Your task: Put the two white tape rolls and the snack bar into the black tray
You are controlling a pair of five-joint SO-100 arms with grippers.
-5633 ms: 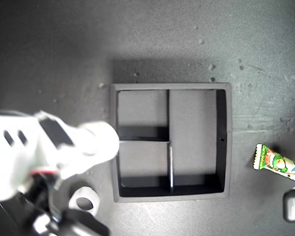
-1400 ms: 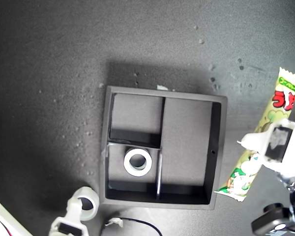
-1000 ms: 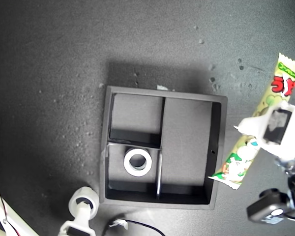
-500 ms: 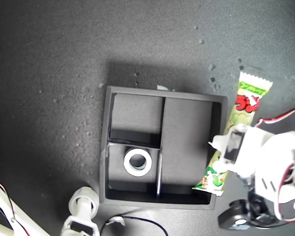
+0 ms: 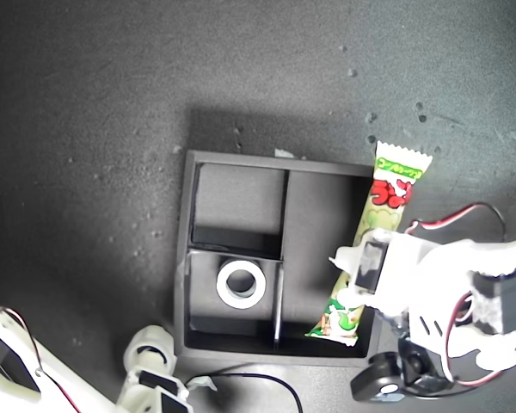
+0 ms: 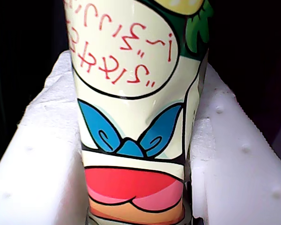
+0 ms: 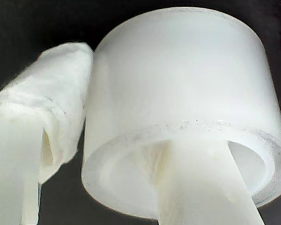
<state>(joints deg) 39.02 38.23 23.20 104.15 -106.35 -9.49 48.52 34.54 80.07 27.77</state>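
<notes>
The black tray (image 5: 186,258) lies in the middle of the exterior view. One white tape roll (image 5: 241,285) rests flat in its small compartment nearest the view's lower left. The snack bar (image 5: 380,215) hangs slanted over the tall compartment, its upper end past the tray's rim. My first gripper (image 5: 361,275) is shut on it. In the first wrist view the snack bar (image 6: 136,93) fills the gap between white fingers (image 6: 37,164). The other tape roll (image 5: 150,347) (image 7: 187,79) sits outside the tray. My second gripper (image 5: 150,368) (image 7: 126,108) has one finger in its hole and one against its wall.
A black cable (image 5: 241,380) curls on the dark table just below the tray in the exterior view. The first arm's white body, red and black wires (image 5: 464,215) and a black camera module (image 5: 378,383) crowd that view's lower right. Small specks dot the table.
My first gripper carried the snack bar toward the exterior view's left, from beside the tray's rim to over the tall compartment. The roll outside the tray barely shifted.
</notes>
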